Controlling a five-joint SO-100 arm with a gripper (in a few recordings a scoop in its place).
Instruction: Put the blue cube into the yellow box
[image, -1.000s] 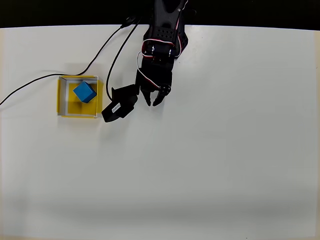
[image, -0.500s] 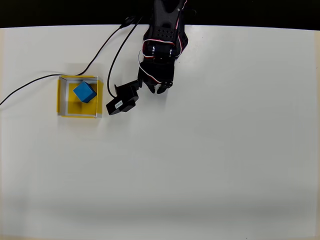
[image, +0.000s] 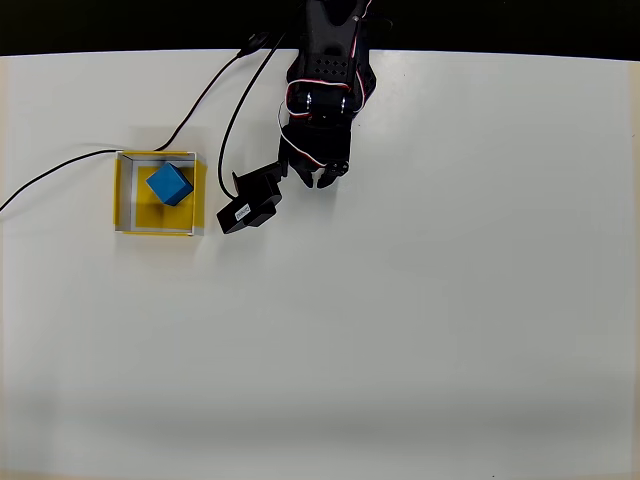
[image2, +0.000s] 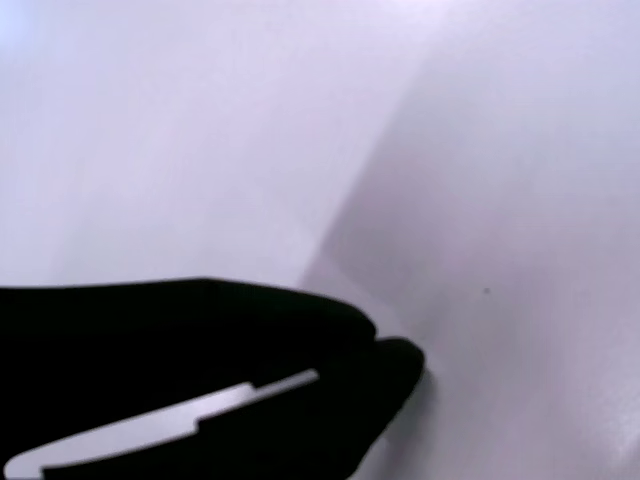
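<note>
The blue cube (image: 169, 184) sits inside the yellow box (image: 124, 205), on its floor, nearer the box's top wall than its bottom wall in the overhead view. Nothing touches it from above. Judged from that, the placing itself looks done: the cube is in the box and free of the arm. What seems left is only for the arm to draw clear and settle.

As a cube it has no long axis to speak of. Its top face is turned relative to the box, so its corners point roughly toward the box's walls and its edges run at a slant to them. Whether it lies flat or leans slightly on a wall cannot be told from above.

The box stands on the white table (image: 420, 320), and a black cable (image: 60, 170) runs in from the left and on past the box's top-left corner.

The gripper (image: 314, 182) is to the right of the box, well apart from it, with the arm's black camera block (image: 250, 207) between it and the box's right wall. In the wrist view the fingertips (image2: 395, 358) meet with no gap and nothing between them, so the gripper is closed and empty.
</note>
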